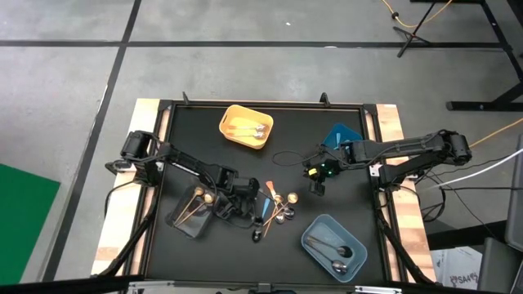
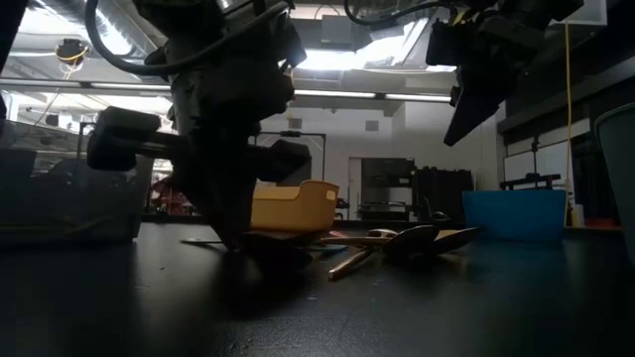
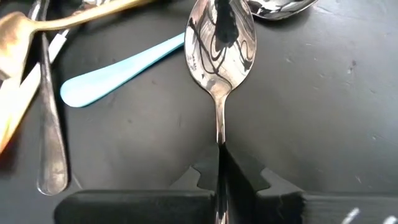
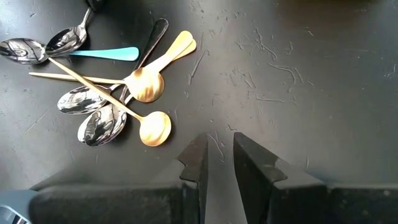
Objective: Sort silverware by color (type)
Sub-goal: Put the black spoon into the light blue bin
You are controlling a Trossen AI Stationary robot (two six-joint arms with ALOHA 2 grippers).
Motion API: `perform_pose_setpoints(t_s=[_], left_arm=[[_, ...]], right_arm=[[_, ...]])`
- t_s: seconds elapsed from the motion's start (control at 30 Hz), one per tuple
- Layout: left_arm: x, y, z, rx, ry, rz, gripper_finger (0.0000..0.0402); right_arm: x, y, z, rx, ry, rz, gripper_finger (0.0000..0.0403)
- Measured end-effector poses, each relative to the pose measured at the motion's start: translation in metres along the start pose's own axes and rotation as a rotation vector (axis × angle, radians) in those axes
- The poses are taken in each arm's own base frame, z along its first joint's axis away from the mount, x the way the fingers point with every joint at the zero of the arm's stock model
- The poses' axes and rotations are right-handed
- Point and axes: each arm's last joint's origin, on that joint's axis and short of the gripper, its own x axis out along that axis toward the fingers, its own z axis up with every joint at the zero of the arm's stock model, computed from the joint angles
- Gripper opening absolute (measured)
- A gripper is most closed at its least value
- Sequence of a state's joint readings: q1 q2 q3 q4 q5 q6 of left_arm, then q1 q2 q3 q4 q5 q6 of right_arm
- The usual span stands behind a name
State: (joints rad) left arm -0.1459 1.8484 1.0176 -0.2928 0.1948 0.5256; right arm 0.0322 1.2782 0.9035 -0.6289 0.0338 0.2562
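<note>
High view: you see the loose pile of silver, gold and blue-handled spoons [image 1: 274, 208] mid-table, between the yellow plastic bin [image 1: 245, 126] and the grey-blue bin [image 1: 333, 247]; the left gripper [image 1: 253, 204] is down at the pile's edge, the right gripper [image 1: 317, 188] hangs just beyond the pile.
Low view: the left arm comes down at the pile's left side; the right arm hangs raised above the black table [image 2: 476, 307].
Left wrist view: your left fingers [image 3: 239, 180] are pinched on the shiny silver spoon [image 3: 221, 43] by its handle, beside the light-blue handle [image 3: 118, 68].
Right wrist view: right fingers [image 4: 252, 165] stand slightly apart, holding nothing, near the gold spoons [image 4: 149, 87].
Writing: none readable.
</note>
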Motion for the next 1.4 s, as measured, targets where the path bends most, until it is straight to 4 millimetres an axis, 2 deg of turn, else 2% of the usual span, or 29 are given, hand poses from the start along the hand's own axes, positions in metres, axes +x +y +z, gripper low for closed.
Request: perform_pose_setpoints(t_s=[0.3, 0.53, 0.93, 1.4], left_arm=[[-0.006, 0.003, 0.003, -0.096, -0.007, 0.081, 0.0007], [-0.006, 0.005, 0.008, -0.087, -0.046, 0.119, 0.0007], [-0.010, 0.018, 0.019, -0.092, -0.090, 0.412, 0.0008], [-0.027, 0.032, 0.048, -0.082, -0.415, 0.610, 0.0008]], right_arm=[[0.000, 0.000, 0.000, 0.000, 0.000, 0.000, 0.0067], [0.000, 0.000, 0.000, 0.000, -0.002, 0.001, 0.0067], [0.000, 0.002, 0.007, 0.002, -0.071, 0.019, 0.0067], [-0.001, 0.003, 0.010, 0.004, -0.108, 0.028, 0.0067]])
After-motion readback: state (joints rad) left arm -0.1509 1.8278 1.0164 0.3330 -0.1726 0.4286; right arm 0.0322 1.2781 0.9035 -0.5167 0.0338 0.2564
